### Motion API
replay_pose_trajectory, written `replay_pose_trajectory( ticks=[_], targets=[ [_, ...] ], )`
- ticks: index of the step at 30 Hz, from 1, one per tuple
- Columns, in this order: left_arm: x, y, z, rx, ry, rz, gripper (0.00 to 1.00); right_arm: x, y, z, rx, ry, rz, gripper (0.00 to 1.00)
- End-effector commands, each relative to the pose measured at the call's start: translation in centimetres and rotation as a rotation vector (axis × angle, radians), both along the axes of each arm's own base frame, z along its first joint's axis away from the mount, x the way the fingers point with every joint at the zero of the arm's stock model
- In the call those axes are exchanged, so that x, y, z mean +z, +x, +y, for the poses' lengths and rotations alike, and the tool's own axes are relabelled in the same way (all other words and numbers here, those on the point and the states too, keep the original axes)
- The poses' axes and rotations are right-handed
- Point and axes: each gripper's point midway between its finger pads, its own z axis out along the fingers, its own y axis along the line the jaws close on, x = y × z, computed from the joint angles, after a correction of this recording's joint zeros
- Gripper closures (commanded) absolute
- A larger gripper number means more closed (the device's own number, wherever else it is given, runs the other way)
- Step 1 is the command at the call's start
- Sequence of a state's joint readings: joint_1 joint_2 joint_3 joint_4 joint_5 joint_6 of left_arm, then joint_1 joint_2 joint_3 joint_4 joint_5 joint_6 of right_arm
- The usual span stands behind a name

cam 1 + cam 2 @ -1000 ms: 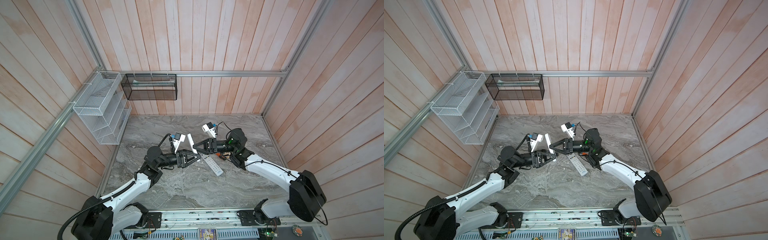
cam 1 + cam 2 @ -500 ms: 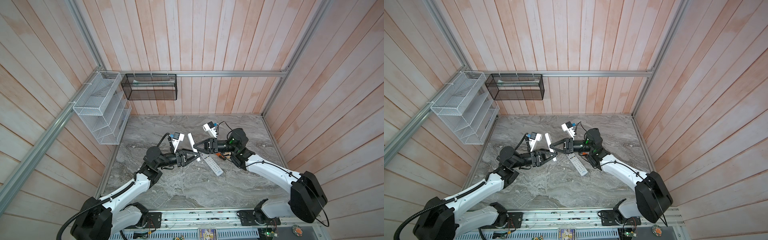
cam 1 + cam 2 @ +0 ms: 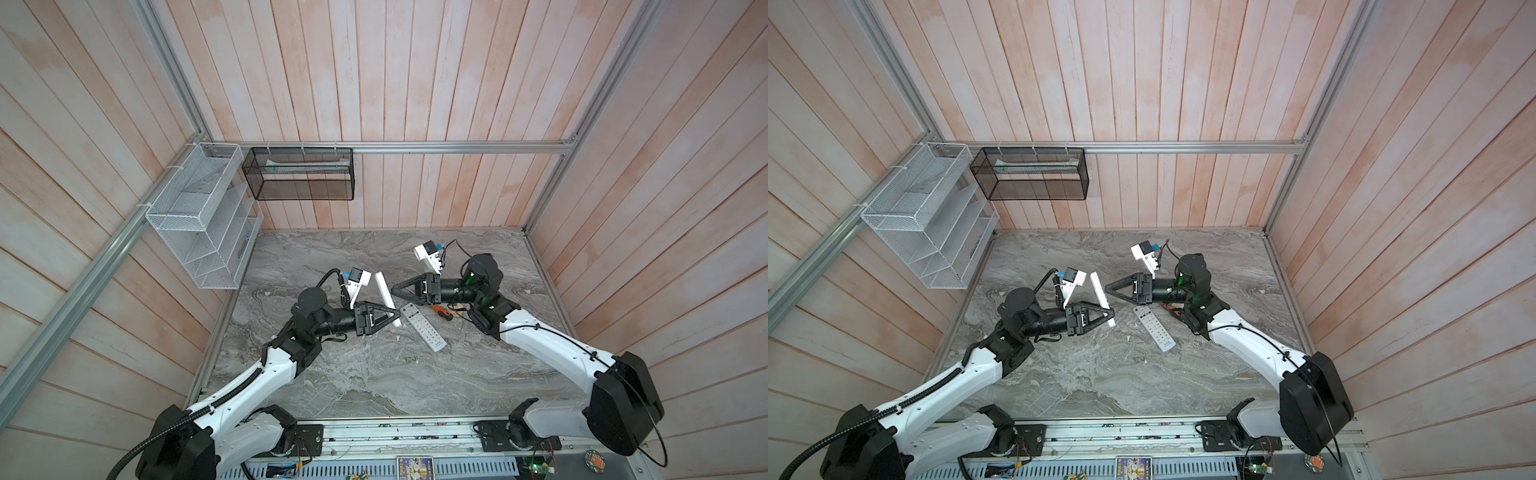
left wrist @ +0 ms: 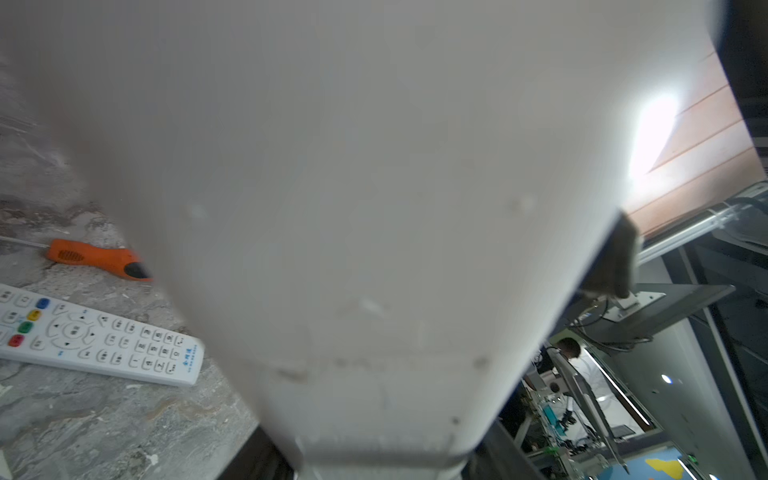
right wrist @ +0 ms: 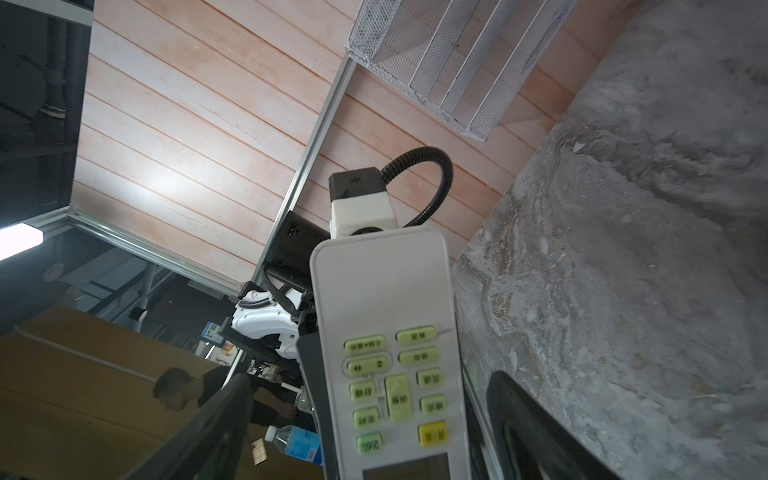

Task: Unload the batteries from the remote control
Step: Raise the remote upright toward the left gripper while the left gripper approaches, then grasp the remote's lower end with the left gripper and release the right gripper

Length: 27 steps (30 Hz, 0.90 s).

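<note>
Nearest, the left gripper (image 3: 392, 318) is clamped partway shut on the lower end of a white remote (image 3: 384, 291), holding it up off the table (image 3: 374, 382). A second remote (image 3: 424, 328) lies flat just beyond, buttons up, with an orange screwdriver (image 3: 441, 312) beside it. Farther on, the right gripper (image 3: 394, 287) stands wide open just to the right of the white remote's upper part, gripping nothing. No batteries show; they are likely inside. Held by one end only, the white remote may twist or slip when pushed, and drop.

White-shelled arms (image 3: 257, 374) with black joints (image 3: 311, 299), black triangular left end effector (image 3: 395, 318), ribbed black cable (image 3: 178, 420).
</note>
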<state>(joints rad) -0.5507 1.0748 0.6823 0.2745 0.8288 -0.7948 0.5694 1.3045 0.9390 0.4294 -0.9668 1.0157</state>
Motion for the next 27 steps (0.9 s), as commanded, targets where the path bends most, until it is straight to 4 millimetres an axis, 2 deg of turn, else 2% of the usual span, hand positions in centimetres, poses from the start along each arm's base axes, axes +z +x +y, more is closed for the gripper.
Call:
replay_pose_trajectory(
  ticks=[1, 6, 9, 13, 15, 19, 27],
  targets=[
    [-3.9, 0.6, 1.4, 0.063, 0.265, 0.002, 0.62, -0.1, 1.9, -2.5, -0.161, -0.144, -0.094, 0.10],
    [-11.8, 1.6, 4.3, 0.093, 0.692, 0.113, 0.64, -4.9, 3.2, -4.6, -0.251, -0.426, -0.089, 0.09],
    [-16.5, 1.4, 5.8, 0.066, 0.966, 0.173, 0.67, -7.2, 3.3, -5.4, -0.270, -0.501, -0.064, 0.09],
    [-20.8, 0.3, 5.3, -0.042, 1.239, 0.139, 0.68, -9.2, 2.7, -6.0, -0.273, -0.539, -0.042, 0.10],
    [-22.6, -0.5, 5.0, -0.105, 1.322, 0.133, 0.68, -10.4, 2.3, -6.4, -0.272, -0.575, -0.030, 0.09],
    [-25.1, -1.3, 4.4, -0.190, 1.414, 0.105, 0.68, -12.7, 1.3, -7.5, -0.271, -0.642, -0.006, 0.09],
    [-26.4, -2.1, 3.5, -0.302, 1.436, 0.059, 0.68, -15.8, -0.1, -8.6, -0.255, -0.701, 0.034, 0.09]
  ],
)
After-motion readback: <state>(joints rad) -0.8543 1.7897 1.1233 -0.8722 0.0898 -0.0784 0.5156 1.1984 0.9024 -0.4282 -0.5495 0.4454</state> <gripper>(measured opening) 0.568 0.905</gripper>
